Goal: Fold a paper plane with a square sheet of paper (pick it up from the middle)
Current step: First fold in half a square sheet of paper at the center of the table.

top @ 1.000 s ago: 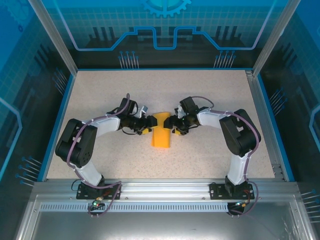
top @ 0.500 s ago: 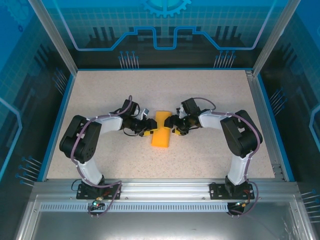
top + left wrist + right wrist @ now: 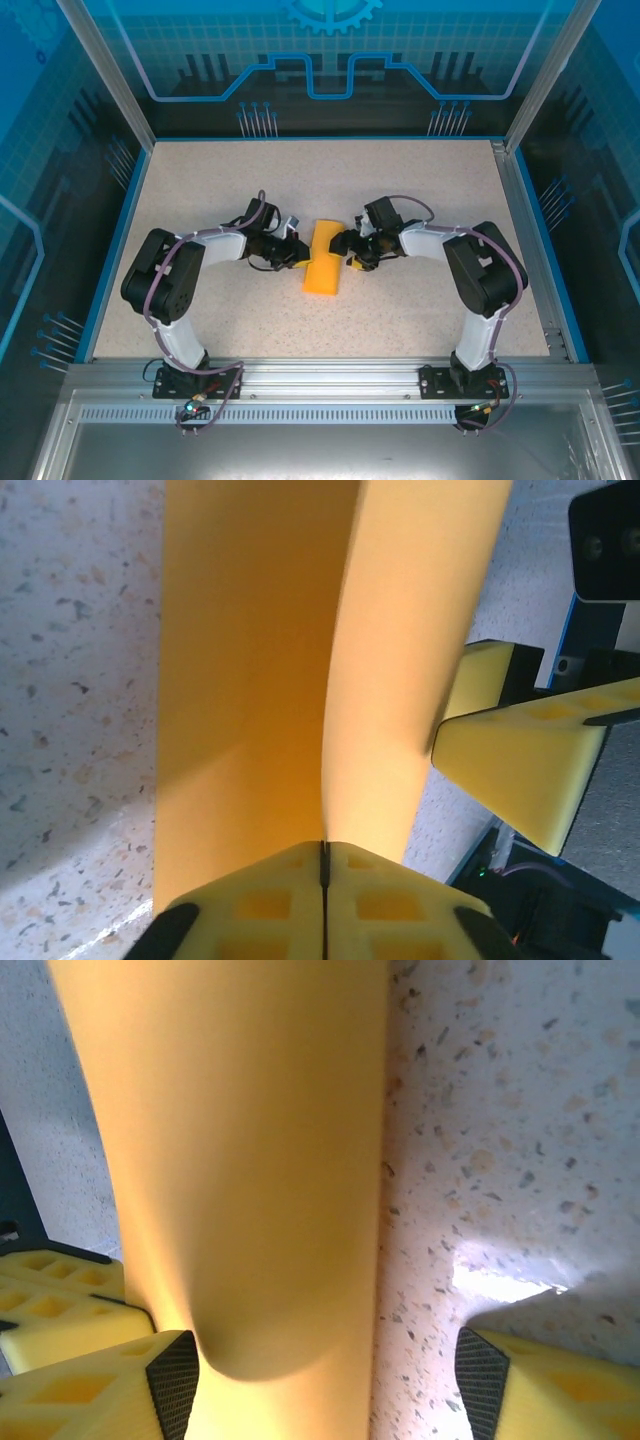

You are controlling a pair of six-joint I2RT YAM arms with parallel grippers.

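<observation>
The square sheet of paper (image 3: 323,264) lies folded into a long orange-yellow strip at the middle of the table. My left gripper (image 3: 301,253) is at its left edge. In the left wrist view the left gripper (image 3: 323,865) is shut, with the paper (image 3: 260,650) pinched along a raised crease that runs into the closed jaws. My right gripper (image 3: 345,249) is at the strip's right edge. In the right wrist view the right gripper (image 3: 330,1390) is open. One of its fingers (image 3: 175,1385) rests against the paper (image 3: 240,1150) and the other (image 3: 485,1380) sits over bare table.
The speckled tabletop (image 3: 420,190) stretches out around the paper, bounded by a blue rim and metal frame posts (image 3: 110,80). Both arms bend inward and meet at the centre. A metal rail (image 3: 320,375) runs along the near edge.
My left gripper stayed at the paper's left edge and shut on it. The right gripper stayed at the right edge and opened slightly.
</observation>
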